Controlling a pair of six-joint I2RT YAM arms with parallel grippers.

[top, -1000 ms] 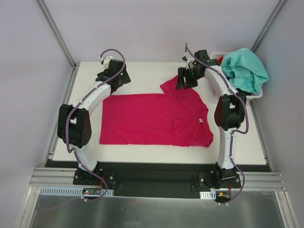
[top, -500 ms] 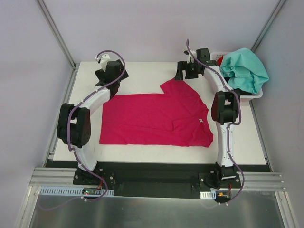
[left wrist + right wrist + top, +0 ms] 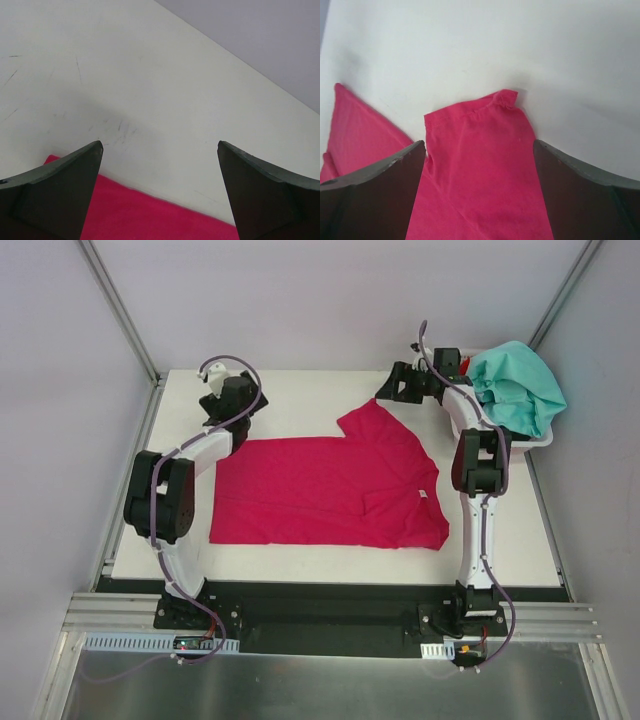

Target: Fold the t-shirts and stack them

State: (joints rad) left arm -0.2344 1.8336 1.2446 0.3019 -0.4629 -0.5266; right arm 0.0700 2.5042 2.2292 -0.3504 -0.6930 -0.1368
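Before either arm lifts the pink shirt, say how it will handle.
Probably floppy: the pink shirt lies flat and creased, its sleeve hem curled, so it should drape from a pinch. Pushed, it may bunch or slide on the smooth table.

I am wearing glossy white shells along my left arm (image 3: 200, 452) and right arm (image 3: 478, 530), each one breaking into bulky black joint housings (image 3: 158, 505) behind the gripper, and a thin purple-grey cable (image 3: 222, 360) is looping over each wrist. My left gripper (image 3: 160, 147) and right gripper (image 3: 480, 147) are showing broad, dark, matte fingers (image 3: 55, 195) tapering to blunt wedge tips with lightly scuffed edges.
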